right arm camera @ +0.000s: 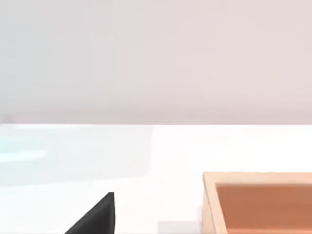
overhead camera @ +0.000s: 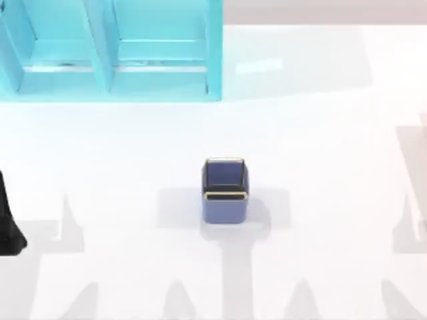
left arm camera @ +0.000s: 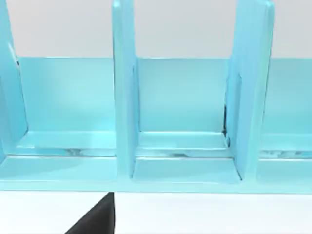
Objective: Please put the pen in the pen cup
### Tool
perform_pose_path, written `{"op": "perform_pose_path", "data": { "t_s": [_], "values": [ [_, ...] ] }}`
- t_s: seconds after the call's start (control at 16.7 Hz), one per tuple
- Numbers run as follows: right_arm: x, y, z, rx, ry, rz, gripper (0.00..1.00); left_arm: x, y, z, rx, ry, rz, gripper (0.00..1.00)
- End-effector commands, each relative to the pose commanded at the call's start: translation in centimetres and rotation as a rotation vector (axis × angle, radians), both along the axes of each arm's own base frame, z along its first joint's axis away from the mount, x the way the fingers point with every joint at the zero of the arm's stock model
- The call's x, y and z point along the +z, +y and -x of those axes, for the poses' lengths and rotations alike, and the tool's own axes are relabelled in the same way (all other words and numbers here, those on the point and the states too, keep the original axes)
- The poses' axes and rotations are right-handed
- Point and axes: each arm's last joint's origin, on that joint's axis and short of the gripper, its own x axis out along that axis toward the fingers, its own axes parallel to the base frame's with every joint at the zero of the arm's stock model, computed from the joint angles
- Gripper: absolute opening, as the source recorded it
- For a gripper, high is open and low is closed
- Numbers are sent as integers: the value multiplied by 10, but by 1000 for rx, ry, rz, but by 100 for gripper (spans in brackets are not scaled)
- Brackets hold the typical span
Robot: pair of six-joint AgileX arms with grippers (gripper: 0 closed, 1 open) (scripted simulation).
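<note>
— At table's left edge, near side: left arm point(overhead camera: 9, 223), a dark shape partly cut off by the frame. Its wrist camera catches one black wedge of the left gripper point(left arm camera: 97, 220) low over the white table point(overhead camera: 320, 133). Jaws spread or closed?

— Cannot tell. Same for the right gripper point(right arm camera: 97, 220): one black wedge over the tabletop, jaw state not readable.

— What lies nearest each?

— Facing the left gripper, just beyond it: turquoise shelf unit point(left arm camera: 183, 97), upright dividers and open bays, standing at the far left of the table. Close by the right gripper: an open tan wooden box point(right arm camera: 258, 178), orange inside, resting on the table.

— And the pen cup?

— Pen cup point(overhead camera: 225, 190) stands upright at mid-table: blue, square with rounded corners, gold rim, dark inside. Well apart from the left arm, off to its right. Nearer than the shelf unit and clear of it. Neither gripper touches it.
</note>
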Motion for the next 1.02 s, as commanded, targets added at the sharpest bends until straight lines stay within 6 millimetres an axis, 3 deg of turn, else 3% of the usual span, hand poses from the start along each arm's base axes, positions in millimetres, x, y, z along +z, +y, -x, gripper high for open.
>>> {"op": "perform_pose_path", "data": {
  "t_s": [0.24, 0.54, 0.84, 1.02],
  "values": [
    [0, 0, 0, 0, 0, 0, 100, 2, 1, -1, -3, 17, 23, 100],
    [0, 0, 0, 0, 0, 0, 100, 17, 13, -16, -3, 162, 194, 100],
    [0, 0, 0, 0, 0, 0, 100, 26, 45, -59, 40, 392, 508, 100],
    [0, 0, 0, 0, 0, 0, 100, 17, 78, -91, 86, 513, 736, 100]
  ]
}}
